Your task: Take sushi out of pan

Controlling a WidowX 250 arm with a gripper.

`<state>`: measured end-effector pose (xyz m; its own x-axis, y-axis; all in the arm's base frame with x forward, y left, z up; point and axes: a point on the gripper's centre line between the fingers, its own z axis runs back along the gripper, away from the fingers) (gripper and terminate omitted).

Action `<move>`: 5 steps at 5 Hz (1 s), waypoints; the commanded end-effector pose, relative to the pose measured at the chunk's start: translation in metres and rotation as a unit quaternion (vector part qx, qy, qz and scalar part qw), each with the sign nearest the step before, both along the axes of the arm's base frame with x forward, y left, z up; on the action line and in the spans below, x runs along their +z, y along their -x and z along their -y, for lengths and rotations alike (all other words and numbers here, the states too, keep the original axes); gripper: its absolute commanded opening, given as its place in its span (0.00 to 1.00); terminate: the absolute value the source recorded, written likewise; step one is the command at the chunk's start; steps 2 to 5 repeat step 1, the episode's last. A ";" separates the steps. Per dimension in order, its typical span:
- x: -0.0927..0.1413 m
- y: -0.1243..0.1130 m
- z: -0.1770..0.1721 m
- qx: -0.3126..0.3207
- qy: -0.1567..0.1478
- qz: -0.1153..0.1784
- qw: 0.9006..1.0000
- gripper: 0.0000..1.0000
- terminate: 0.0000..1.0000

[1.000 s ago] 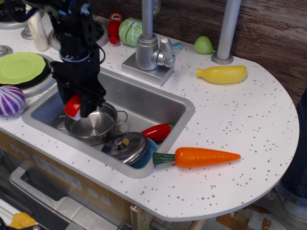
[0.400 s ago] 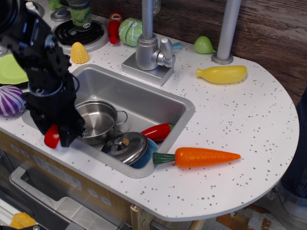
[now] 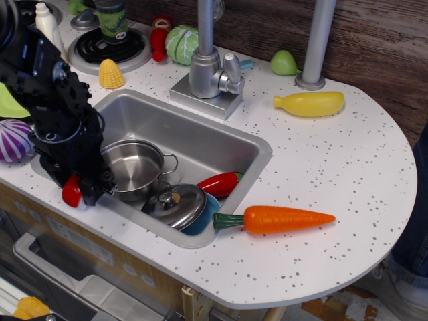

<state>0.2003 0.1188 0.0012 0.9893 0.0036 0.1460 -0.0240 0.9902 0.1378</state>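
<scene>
The pan (image 3: 136,167) is a small shiny steel pot with wire loop handles, standing in the left of the sink (image 3: 200,144), and looks empty. My black gripper (image 3: 79,190) is shut on the sushi (image 3: 71,190), a glossy red piece. It holds the sushi just left of the pan, low over the counter's front edge beside the sink's left rim. The sushi's white base is partly hidden by the fingers.
A blue pot with a knobbed steel lid (image 3: 179,206) and a red chili pepper (image 3: 218,183) lie in the sink's front. A carrot (image 3: 277,219) lies on the counter to the right. A purple onion (image 3: 15,140), corn (image 3: 111,74), faucet (image 3: 208,67) and yellow squash (image 3: 310,103) stand around.
My gripper lifted the sushi out of the pan and carried it left and down, past the sink's left rim. It has since settled slightly lower.
</scene>
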 end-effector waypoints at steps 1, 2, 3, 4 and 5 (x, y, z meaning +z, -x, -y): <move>0.004 -0.002 -0.003 -0.009 -0.007 0.008 1.000 1.00 1.00; 0.004 -0.002 -0.003 -0.009 -0.007 0.008 1.000 1.00 1.00; 0.004 -0.002 -0.003 -0.009 -0.007 0.008 1.000 1.00 1.00; 0.004 -0.002 -0.003 -0.009 -0.007 0.008 1.000 1.00 1.00; 0.004 -0.002 -0.003 -0.009 -0.007 0.008 1.000 1.00 1.00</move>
